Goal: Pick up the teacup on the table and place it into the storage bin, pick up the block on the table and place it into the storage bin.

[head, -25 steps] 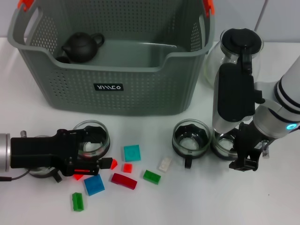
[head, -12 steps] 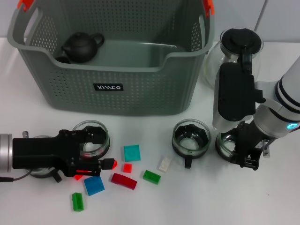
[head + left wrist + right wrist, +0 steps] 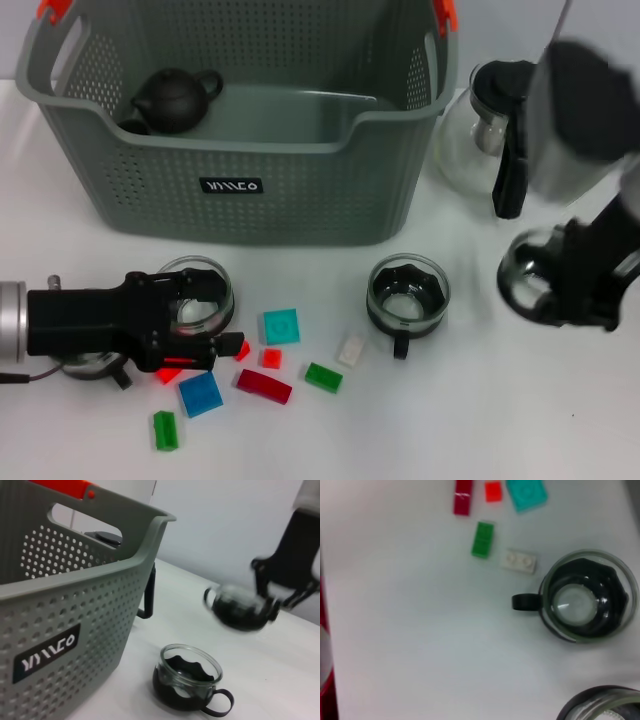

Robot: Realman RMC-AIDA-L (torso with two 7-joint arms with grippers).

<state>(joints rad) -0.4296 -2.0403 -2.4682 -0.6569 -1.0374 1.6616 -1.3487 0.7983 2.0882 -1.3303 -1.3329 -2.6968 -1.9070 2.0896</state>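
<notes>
Currently a glass teacup with a dark insert is held off the white table, pinched by the right gripper; the grey perforated storage bin lies up-left of it. Left gripper jaws are spread beside the small orange block

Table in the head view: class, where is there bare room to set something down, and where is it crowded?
Bare table lies in front of the middle cup, out to the right end effector holding a cup. Another strip lies between bin and blocks. It is crowded near the left end effector, among blocks and a cup.
</notes>
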